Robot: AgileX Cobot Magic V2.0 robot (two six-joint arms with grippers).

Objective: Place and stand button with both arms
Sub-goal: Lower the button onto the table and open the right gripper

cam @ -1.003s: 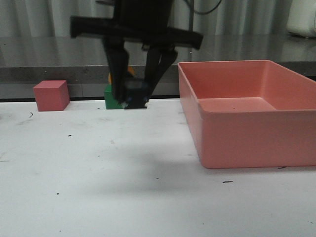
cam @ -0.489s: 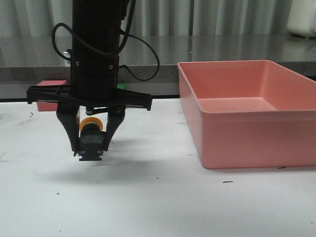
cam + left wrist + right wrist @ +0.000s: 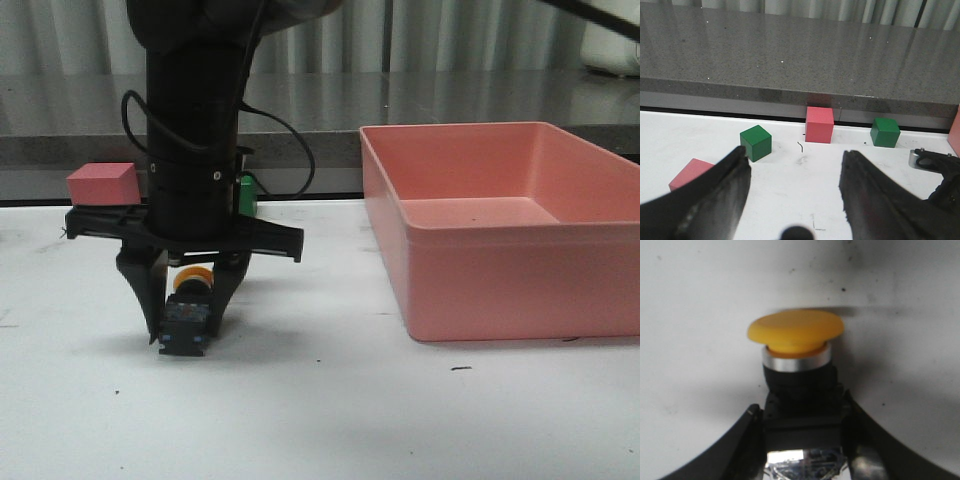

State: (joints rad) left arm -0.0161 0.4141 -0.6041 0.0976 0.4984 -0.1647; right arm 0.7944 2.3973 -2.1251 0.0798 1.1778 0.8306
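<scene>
Farthest left of the right tool (image 3: 185, 335) in the front view, we saw a pink cube (image 3: 100, 180) behind the tool's crossbar, against the dark ledge. The right tool itself pointed down at the white table (image 3: 330, 420), clenched on the button (image 3: 188, 305), whose black body sat between the two fingers with the yellow cap showing just above it. The fingertips were low over the table, with a shadow right under them; we could not tell whether the button touched the surface. Just behind the arm, a green cube (image 3: 247, 192) peeked out on the tool's other side, and well off to that side stood the pink bin (image 3: 500, 290). The right wrist view confirmed the grasp: the fingers (image 3: 740, 440) pressed both flanks of the button's (image 3: 796, 355) black body, with the silver ring and yellow cap standing clear beyond the fingertips over the table. In the left wrist view, the left tool (image 3: 795, 155) was released, its fingers spread wide with nothing between them. Beyond its fingertips lay a near pink cube (image 3: 687, 172), a near green cube (image 3: 755, 143), a far pink cube (image 3: 819, 124) and a far green cube (image 3: 885, 131).
</scene>
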